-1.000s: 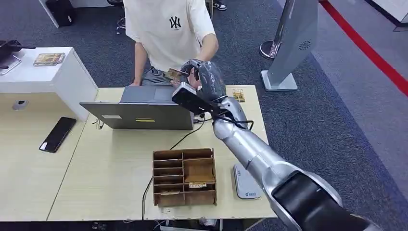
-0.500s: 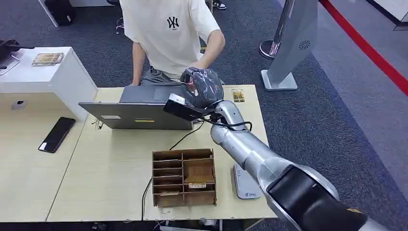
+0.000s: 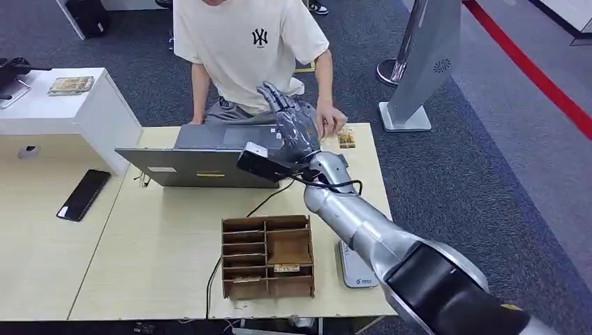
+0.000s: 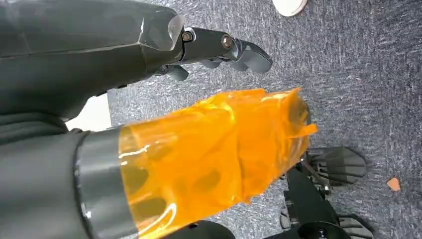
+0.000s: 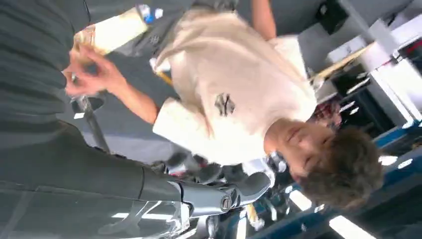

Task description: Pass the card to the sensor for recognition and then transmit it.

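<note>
My right hand (image 3: 292,124) is raised over the back of the laptop (image 3: 202,166), fingers spread and nothing in them. In the right wrist view its fingers (image 5: 234,194) stretch toward the person in the cream shirt (image 5: 224,104). The person's hand (image 3: 328,118) is just right of mine, beside a small patterned card (image 3: 345,137) lying at the table's far right. Whether that hand holds a card is too blurred to tell. The white sensor pad (image 3: 356,265) lies near the table's front right. My left hand (image 4: 219,47) hangs over grey carpet, holding nothing.
A wooden compartment box (image 3: 267,256) stands at the table's front, with a black cable running toward the laptop. A black phone (image 3: 84,194) lies on the left table. A white cabinet (image 3: 70,112) stands far left, a grey kiosk (image 3: 426,63) far right.
My right hand held a card toward the person a second ago; its fingers have now spread and hold nothing. The person's hand has moved away to the right, near the table's far corner.
</note>
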Motion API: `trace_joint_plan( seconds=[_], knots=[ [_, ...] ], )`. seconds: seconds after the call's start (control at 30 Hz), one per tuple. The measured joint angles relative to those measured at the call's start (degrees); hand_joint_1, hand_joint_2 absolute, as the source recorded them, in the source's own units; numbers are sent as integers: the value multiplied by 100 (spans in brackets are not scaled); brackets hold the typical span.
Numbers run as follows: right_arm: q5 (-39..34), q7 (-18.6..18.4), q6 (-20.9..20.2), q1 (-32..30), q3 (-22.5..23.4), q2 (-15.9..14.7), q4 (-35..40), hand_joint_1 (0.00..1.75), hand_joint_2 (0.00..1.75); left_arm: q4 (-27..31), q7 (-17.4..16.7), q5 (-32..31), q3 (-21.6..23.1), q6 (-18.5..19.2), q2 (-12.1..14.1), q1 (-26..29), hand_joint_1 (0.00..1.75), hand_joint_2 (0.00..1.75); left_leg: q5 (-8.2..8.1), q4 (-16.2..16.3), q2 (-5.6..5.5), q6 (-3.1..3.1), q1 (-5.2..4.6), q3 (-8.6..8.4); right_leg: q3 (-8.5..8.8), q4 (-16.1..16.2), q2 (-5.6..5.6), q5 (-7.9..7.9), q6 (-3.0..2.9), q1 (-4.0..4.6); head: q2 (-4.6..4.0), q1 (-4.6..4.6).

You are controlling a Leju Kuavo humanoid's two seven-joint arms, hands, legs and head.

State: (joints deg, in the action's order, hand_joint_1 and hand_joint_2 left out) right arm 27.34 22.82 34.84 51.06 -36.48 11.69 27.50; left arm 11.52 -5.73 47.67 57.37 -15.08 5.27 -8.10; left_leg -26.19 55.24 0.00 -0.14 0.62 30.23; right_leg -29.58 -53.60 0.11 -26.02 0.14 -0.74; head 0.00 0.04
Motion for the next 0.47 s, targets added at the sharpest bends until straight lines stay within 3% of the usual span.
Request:
trace_joint_plan(
  seconds=[0.2,0.23,0.47],
  knots=[
    [-923,323,-752,-457,284,4,444,0,175,0,52,7,0,7,0,47,0,0,0,0,-1,0,0,2,-1,0,-1,0,0,0,0,-2],
    [-1122,336,-929,-539,356,4,574,0,0,0,63,7,0,11,0,61,0,0,0,0,-1,0,0,2,-2,0,-1,0,0,0,0,-2],
    [-2127,347,-1768,-1251,645,-85,1629,0,0,0,160,35,-81,70,0,136,0,0,0,0,0,0,0,5,-7,1,-1,-1,0,0,0,0]
  ],
)
